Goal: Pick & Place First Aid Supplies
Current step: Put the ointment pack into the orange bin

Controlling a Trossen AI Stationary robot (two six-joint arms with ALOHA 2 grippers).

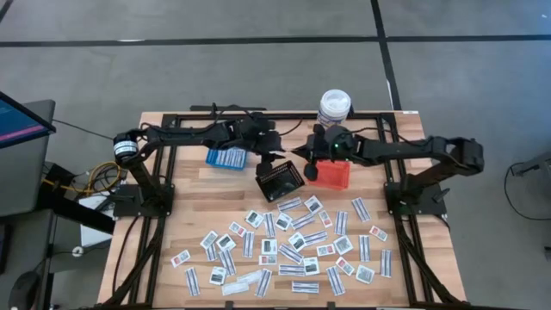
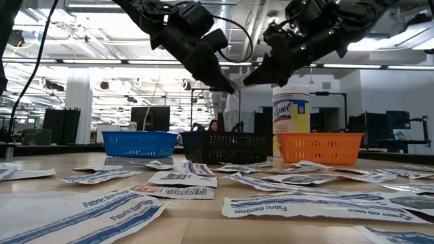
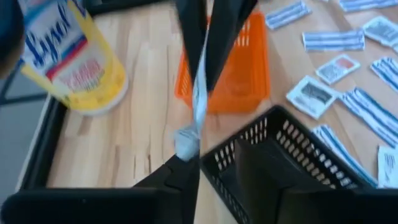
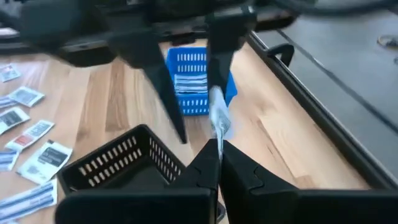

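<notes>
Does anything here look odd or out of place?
Yes. The black basket sits skewed between the blue basket and orange basket, which lie squarer. Above it, the left gripper and right gripper both meet on one thin packet.

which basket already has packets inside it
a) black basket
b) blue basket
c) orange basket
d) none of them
b: the right wrist view shows striped packets lying in the blue basket, and the high view shows white strips in it too, while the orange basket and the black basket look bare inside.
</notes>
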